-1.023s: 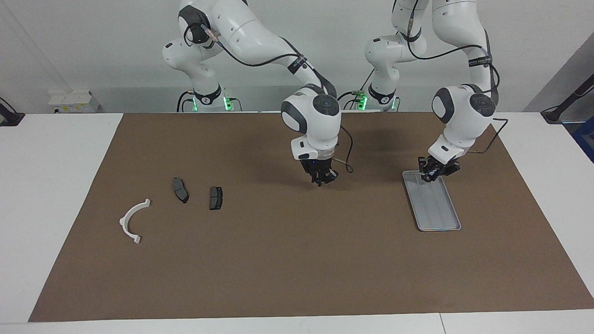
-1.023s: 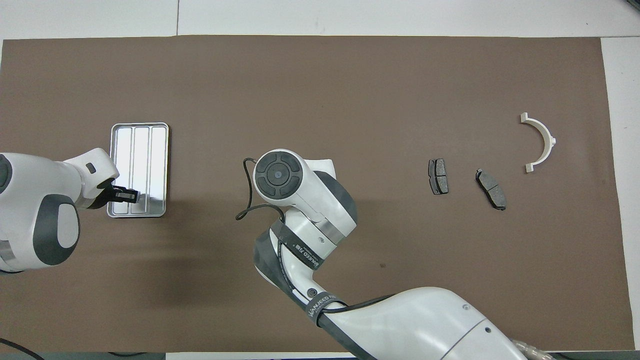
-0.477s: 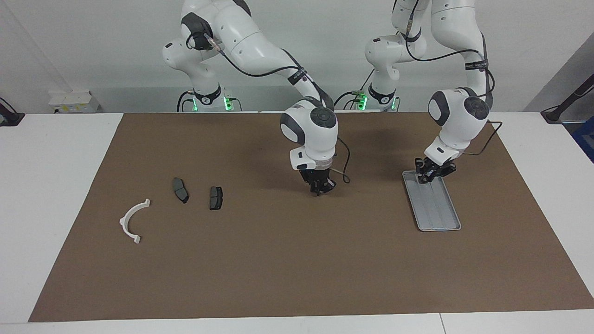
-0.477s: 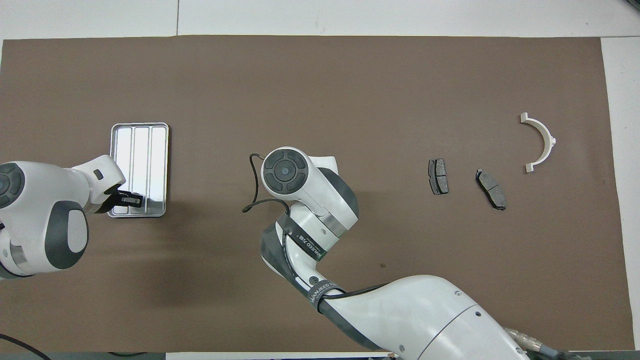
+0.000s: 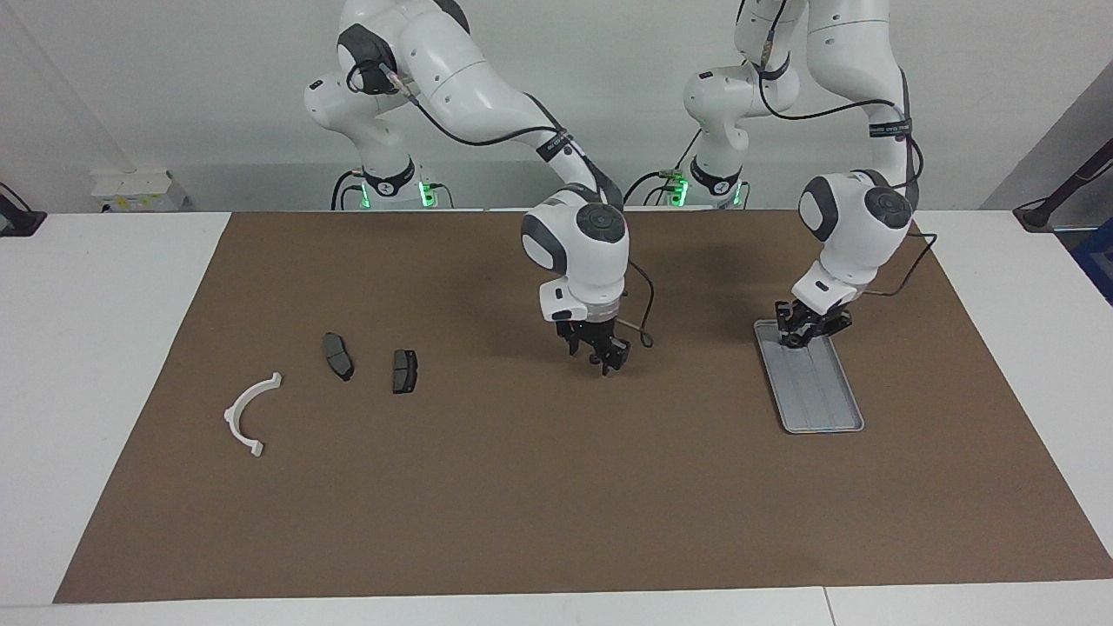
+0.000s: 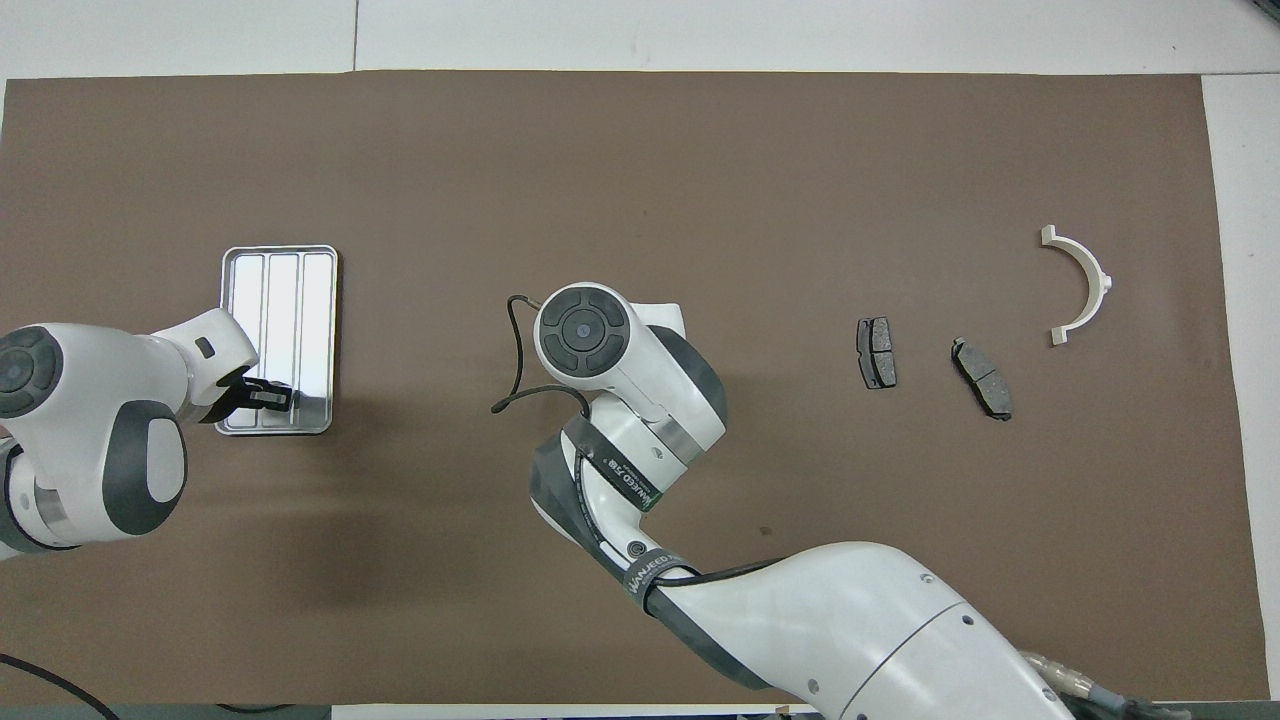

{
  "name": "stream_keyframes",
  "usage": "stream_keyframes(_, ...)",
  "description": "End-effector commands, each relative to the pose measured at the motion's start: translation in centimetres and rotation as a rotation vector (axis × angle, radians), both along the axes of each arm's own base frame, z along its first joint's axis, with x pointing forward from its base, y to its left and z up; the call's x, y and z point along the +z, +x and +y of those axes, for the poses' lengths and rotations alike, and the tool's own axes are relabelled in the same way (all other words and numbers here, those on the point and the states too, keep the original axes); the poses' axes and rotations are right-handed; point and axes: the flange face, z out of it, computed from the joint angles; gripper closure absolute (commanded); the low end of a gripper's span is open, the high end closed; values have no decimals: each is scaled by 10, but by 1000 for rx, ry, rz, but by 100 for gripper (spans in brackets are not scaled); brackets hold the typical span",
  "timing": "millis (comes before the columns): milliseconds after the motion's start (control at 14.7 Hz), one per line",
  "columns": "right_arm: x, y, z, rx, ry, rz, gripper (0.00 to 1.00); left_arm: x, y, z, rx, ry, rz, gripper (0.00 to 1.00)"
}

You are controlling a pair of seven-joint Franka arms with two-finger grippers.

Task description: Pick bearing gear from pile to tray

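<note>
**Right gripper spread over the mat, left gripper low at the tray**

The shallow rectangular silver-grey metal tray [image 5: 822, 396] [image 6: 283, 290] lies on the brown mat [image 5: 556, 487] that covers the white counter [image 5: 104, 348], toward the left arm's end. Its long sides run away from the robots, and the part of its ridged floor that shows is bare.

The left gripper [image 5: 802, 337] [image 6: 268, 397] hangs low over the end of the tray nearer the robots, its tips just above or at the tray floor. It is partly closed, most likely on something held between its fingers, though what it is cannot be told from either view.

The right gripper [image 5: 598, 358] points down over bare mat, well apart from the tray toward the right arm's end, near the middle of the mat. Its fingers stand apart with nothing seen between them. In the overhead view the arm's own wrist covers it.

The pile lies still farther from the tray in that same direction. First comes a dark grey brake-pad-shaped piece [image 5: 404, 371] [image 6: 876, 353]. Just beside it, apart from it, lies a second dark grey brake-pad-shaped piece [image 5: 338, 356] [image 6: 982, 378], set at a slant. The white semicircular plastic arc [image 5: 236, 406] [image 6: 1100, 275] lies flat as the part farthest from the tray, its open side turned toward the tray. All three rest on the mat, untouched by either gripper.

A bearing gear cannot be picked out in either view.
</note>
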Motion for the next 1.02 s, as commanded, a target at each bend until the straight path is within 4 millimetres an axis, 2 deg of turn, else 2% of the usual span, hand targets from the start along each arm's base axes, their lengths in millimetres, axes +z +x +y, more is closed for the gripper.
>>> stream_keyframes(0, 20, 19, -21, 0, -12, -14, 0, -2, 1, -4, -12, -10, -8, 4)
stream_keyframes(68, 25, 28, -34, 3, -10, -10, 0, 9, 4, -7, -15, -13, 14, 0)
stream_keyframes(205, 53, 46, -66, 16, -5, -16, 0, 45, 18, -22, -23, -19, 82, 0)
stream_keyframes(273, 67, 53, -84, 38, -10, -14, 0, 61, 24, -36, 6, -19, 100, 0)
stream_keyframes(341, 82, 60, -102, 60, 6, -8, 0, 72, 27, -59, 40, -17, 102, 0)
stream_keyframes(477, 111, 70, -136, 122, 66, 15, 0, 87, 26, -122, 146, -9, 78, 0)
stream_keyframes(545, 124, 73, -156, 172, 66, 23, 0, 90, 22, -160, 195, -11, 64, 0)
stream_keyframes(682, 144, 79, -196, 251, 51, 35, 0, 105, 17, -221, 285, -9, -6, 0)
stream_keyframes(818, 157, 83, -234, 322, 39, 51, 0, 110, 2, -275, 295, -27, -34, 0)
stream_keyframes(955, 165, 87, -269, 412, 32, 64, 0, 96, -6, -324, 309, -20, -11, 0)
